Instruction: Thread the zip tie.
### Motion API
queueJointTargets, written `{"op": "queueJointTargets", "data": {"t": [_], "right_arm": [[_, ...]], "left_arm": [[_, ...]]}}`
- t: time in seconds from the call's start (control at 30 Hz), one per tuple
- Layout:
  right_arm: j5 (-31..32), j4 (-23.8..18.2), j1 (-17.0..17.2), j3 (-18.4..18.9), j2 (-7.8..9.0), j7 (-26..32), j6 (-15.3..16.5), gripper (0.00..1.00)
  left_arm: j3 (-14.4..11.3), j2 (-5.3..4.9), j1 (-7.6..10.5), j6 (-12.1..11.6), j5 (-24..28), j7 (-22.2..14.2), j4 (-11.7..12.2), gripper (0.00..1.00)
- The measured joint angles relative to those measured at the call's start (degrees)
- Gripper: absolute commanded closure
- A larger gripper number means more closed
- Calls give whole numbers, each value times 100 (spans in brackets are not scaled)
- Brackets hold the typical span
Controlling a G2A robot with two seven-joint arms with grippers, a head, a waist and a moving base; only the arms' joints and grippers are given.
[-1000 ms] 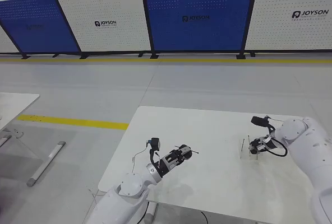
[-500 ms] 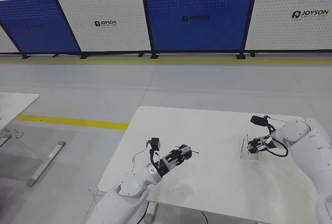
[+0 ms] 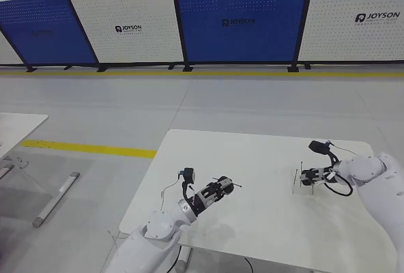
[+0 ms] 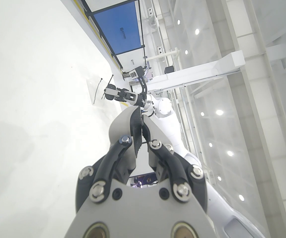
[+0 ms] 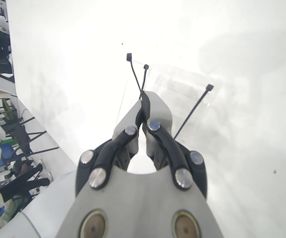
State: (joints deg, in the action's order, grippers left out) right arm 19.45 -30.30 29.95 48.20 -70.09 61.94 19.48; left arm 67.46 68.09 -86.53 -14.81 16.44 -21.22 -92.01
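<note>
White tabletop (image 3: 256, 218) carries everything. Nearest the robot, and well apart from the clear tray (image 5: 172, 80), the left claw (image 3: 224, 184) hangs well above the bare surface, pointing across toward that tray. Its jaws are pressed together, and a thin black strand (image 3: 235, 183) sticks out sideways from its tip. The strand is too fine to tell whether it is a tie. The left wrist view shows the same claw (image 4: 138, 115) with its dark pads meeting, and the tray lies far off beyond it.

Farther along, the right claw (image 3: 304, 178) sits at the tray's edge. Its jaws are clamped on a zip tie (image 5: 144, 77), whose strand rises from between the fingertips to a small square head over the tray. A second zip tie (image 5: 133, 71) crosses the first one just at the fingertips, with its head beside the first and a little outside the tray's edge. I cannot tell whether this second one is pinched as well. A loose zip tie (image 5: 195, 107) lies flat on the tray to one side of the right claw (image 5: 143, 97), apart from the held pair, with its head pointing away from the wrist.

Past the tray and the tabletop's far edge runs grey floor (image 3: 209, 102) with a yellow line (image 3: 86, 148). Behind that stand blue and white perforated panels (image 3: 241, 31).
</note>
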Motion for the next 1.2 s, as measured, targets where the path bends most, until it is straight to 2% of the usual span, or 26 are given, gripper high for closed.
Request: {"op": "queueJointTargets", "data": {"t": [0.2,0.33,0.43,0.53,0.93,1.07,1.2], "right_arm": [[-143,-1081,632,533,443,-23,0,100],[-335,-2085,1271,1049,787,-103,0,100],[-393,-2745,1680,1337,979,-192,0,100],[-479,-3205,1947,1505,1122,-139,0,100],[-527,-3297,1998,1519,1147,-108,-2,100],[-691,-3638,2238,1451,1114,-623,-1,100],[-1197,-4049,2536,1698,1182,-922,0,100]], "left_arm": [[0,0,0,0,0,0,0,100],[0,0,0,0,0,0,0,100],[0,0,0,0,0,0,0,100],[0,0,0,0,0,0,0,100],[0,0,0,0,0,0,0,100],[0,0,0,0,0,0,0,100],[0,0,0,0,0,0,0,100]]}}
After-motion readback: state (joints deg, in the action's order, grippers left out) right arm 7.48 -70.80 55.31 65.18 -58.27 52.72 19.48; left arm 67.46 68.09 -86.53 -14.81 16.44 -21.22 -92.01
